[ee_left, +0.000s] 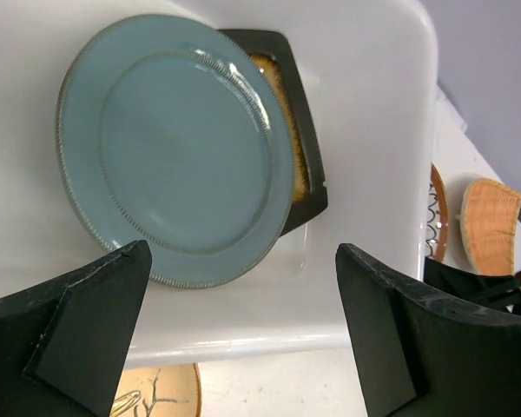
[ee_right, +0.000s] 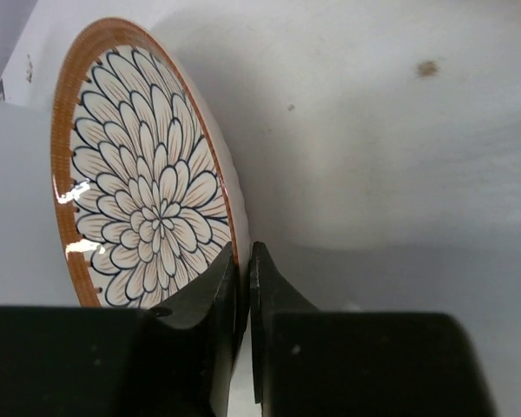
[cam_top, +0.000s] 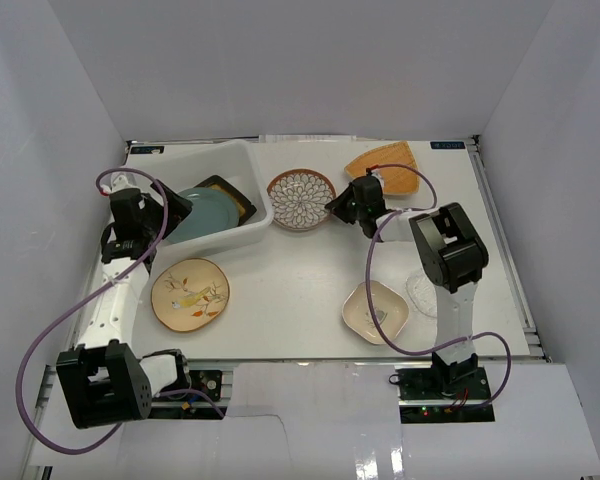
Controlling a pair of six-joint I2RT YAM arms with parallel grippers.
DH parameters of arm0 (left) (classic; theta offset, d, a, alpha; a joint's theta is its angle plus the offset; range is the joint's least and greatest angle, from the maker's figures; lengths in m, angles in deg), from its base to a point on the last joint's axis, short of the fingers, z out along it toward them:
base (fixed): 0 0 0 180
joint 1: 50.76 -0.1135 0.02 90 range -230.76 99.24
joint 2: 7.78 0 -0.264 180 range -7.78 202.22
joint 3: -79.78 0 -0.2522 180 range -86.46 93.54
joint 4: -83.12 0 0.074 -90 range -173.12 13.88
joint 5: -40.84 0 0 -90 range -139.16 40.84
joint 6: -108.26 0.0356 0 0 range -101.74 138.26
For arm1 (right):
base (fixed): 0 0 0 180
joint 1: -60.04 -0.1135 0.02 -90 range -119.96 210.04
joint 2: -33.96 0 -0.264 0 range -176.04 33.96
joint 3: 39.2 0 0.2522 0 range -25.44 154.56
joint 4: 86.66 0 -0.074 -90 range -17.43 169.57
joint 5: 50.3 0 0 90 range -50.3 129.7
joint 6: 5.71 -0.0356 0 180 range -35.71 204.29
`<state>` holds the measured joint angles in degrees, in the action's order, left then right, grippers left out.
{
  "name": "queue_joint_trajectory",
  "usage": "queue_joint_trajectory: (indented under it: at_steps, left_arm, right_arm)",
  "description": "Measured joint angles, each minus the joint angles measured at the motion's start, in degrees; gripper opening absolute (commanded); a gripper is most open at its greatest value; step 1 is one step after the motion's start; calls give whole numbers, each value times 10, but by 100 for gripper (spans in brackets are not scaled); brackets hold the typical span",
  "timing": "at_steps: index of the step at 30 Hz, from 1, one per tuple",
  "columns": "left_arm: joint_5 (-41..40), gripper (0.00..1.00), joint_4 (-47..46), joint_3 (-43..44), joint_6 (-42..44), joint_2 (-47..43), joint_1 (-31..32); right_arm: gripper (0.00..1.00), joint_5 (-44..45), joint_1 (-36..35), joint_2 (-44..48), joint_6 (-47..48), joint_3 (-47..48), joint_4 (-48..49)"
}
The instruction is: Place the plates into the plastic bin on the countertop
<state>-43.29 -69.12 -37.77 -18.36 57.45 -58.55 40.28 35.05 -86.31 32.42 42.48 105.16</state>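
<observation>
Ten o'clock: left claw [ee_left: 243,252] apart above bin [ee_left: 356,104]. Twelve o'clock: right claw [ee_right: 243,261] clamped on petal plate [ee_right: 148,217] rim.

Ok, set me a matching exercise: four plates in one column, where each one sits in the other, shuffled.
1. teal plate
2. petal-patterned plate
3. orange fan-shaped plate
4. cream painted plate

A. far edge of the countertop, right side
B. near left of the countertop
C. inside the plastic bin
D. rim pinched by the right gripper

Pairs: 1-C, 2-D, 3-A, 4-B
</observation>
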Motion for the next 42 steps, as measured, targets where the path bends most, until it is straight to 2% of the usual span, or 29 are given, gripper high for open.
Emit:
queue_joint_trajectory:
  at_steps: [6,10,13,16,19,23,24,26,27,29,30,31,33,35,36,39,42]
  left_arm:
    - [35,98,20,-7,9,-13,22]
    - [109,97,22,22,15,-7,100]
    - [172,96,10,45,17,2,178]
    - [201,94,-2,57,17,20,245]
    - [214,92,-14,69,16,55,297]
    - [225,89,-31,96,12,118,332]
    - [225,74,-37,99,10,130,337]
    - [223,52,-43,103,7,145,347]
    - [221,32,-46,103,11,149,353]
    - [206,17,-51,103,16,150,362]
    - [202,17,-49,103,11,150,364]
    - [184,9,-49,103,9,151,365]
    - [174,1,-45,103,5,152,364]
    - [166,0,-45,104,5,152,366]
    - [162,0,-43,104,5,152,367]
    - [139,0,-16,116,26,152,369]
    - [101,0,30,141,47,153,360]
  right_arm:
    - [8,35,6,126,29,-118,-29]
    - [8,36,26,251,73,-198,-72]
    - [8,-3,58,360,95,-249,-84]
    - [8,-41,83,450,115,-270,-105]
    - [8,-82,86,513,129,-276,-113]
    - [8,-146,80,558,131,-282,-119]
    - [8,-161,79,564,131,-284,-121]
    - [8,-182,78,569,132,-287,-128]
    - [8,-189,77,570,132,-290,-130]
    - [8,-197,77,572,133,-294,-137]
    - [8,-203,78,573,131,-296,-141]
    - [8,-209,79,575,135,-297,-141]
    - [8,-211,76,580,139,-298,-137]
    - [17,-215,76,581,141,-299,-134]
    - [42,-216,77,581,140,-300,-134]
    - [76,-232,77,586,126,-302,-130]
    - [85,-244,77,609,120,-303,-130]
